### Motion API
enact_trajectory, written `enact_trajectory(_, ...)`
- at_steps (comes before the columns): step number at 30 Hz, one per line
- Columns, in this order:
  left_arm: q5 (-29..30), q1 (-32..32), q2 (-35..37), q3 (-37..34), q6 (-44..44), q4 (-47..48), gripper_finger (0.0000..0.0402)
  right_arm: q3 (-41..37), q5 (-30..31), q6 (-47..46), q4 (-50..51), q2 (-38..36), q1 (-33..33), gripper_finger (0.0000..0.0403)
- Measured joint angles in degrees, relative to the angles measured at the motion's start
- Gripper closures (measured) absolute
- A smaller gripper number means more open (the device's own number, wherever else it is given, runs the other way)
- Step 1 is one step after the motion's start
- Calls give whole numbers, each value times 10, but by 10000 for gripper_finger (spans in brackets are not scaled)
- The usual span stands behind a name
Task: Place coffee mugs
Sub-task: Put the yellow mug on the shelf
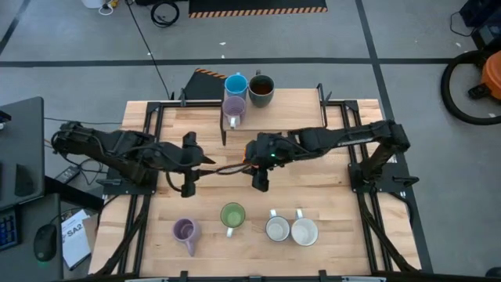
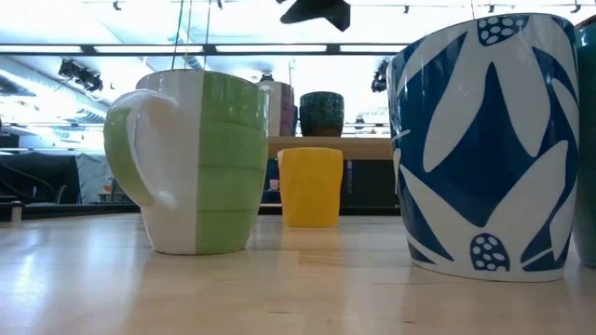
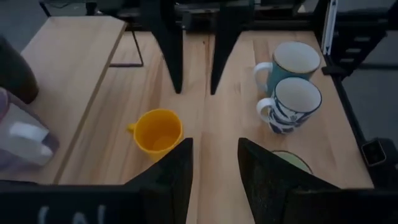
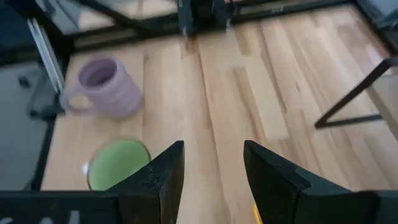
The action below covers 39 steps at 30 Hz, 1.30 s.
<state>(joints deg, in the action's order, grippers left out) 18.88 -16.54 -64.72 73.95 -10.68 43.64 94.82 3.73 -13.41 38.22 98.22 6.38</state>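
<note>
With both our left gripper (image 3: 213, 165) and right gripper (image 4: 213, 168) parted and empty mid-table, we judge the small yellow glazed ceramic mug (image 3: 157, 130) below them rigid, slippery, breakable, best pinched across its rim.

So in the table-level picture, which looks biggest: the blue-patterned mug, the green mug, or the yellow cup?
1. Blue-patterned mug, filling the most of the picture.
2. Green mug.
3. Yellow cup, smallest.

The first two sit nearer the camera and the yellow cup farther back, so this order may not reflect their true sizes.
</note>
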Motion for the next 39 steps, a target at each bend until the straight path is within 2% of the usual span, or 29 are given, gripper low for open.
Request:
enact_trajectory(6, 4, 7, 93, -113, -43, -79, 269, 45, -9, 21, 62, 46, -20, 231)
enact_trajectory(10, 43, 7, 150, -179, -82, -113, 269, 46, -9, 29, 71, 75, -28, 231)
enact_trajectory(15, 86, 7, 211, -238, -171, -124, 269, 46, -15, 30, 97, 119, -32, 221)
enact_trajectory(19, 94, 7, 244, -249, -213, -122, 269, 46, -19, 31, 119, 145, -33, 202)
enact_trajectory(26, 134, 7, 290, -249, -218, -138, 269, 46, 10, 48, 133, 182, -45, 173)
enact_trajectory(28, 140, 7, 300, -249, -218, -155, 269, 46, 25, 50, 135, 195, -50, 173)
enact_trajectory(34, 137, 7, 307, -249, -217, -230, 269, 44, 14, 64, 131, 216, -64, 181)
enact_trajectory(39, 135, 7, 306, -249, -203, -275, 269, 43, 7, 82, 127, 218, -74, 205)
